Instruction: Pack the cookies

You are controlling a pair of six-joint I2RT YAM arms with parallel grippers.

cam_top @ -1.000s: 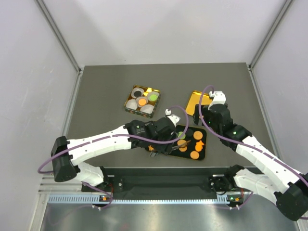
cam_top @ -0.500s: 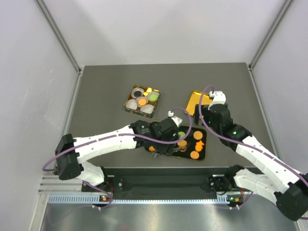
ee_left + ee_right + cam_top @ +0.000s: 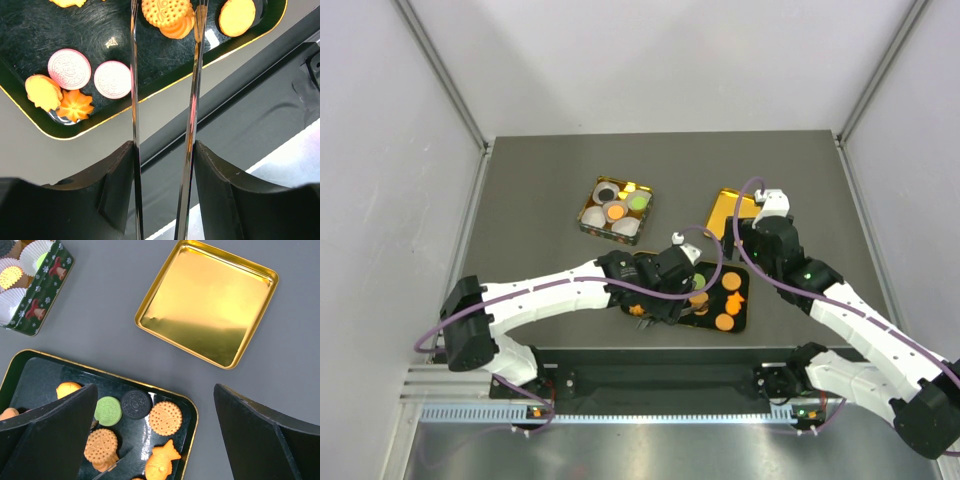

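The cookies (image 3: 165,417) are mostly found on a black tray (image 3: 50,372) with a gold rim, which lies on the desk (image 3: 540,180) near its front edge. Round orange pieces, two pink discs, one green disc, one dark disc and some star-like orange shapes are seen there, lying flat and close together.

Over the near left part of this tray the left pincer (image 3: 162,150) is held. It is pressed onto a pair of thin metal tongs (image 3: 134,100), whose two blades stand apart and reach to an orange cookie at the far end. Whether that cookie is pinched cannot be told.

The right pincer (image 3: 155,390) is spread fully and holds nothing. It hangs above the desk, between the tray and a gold lid (image 3: 207,307) that lies upside down just beyond the tray.

Further left and back, close to the tray, a green tin (image 3: 615,210) is placed. White paper cups (image 3: 22,255) are set in it, and an orange and a green cookie are seen among them.
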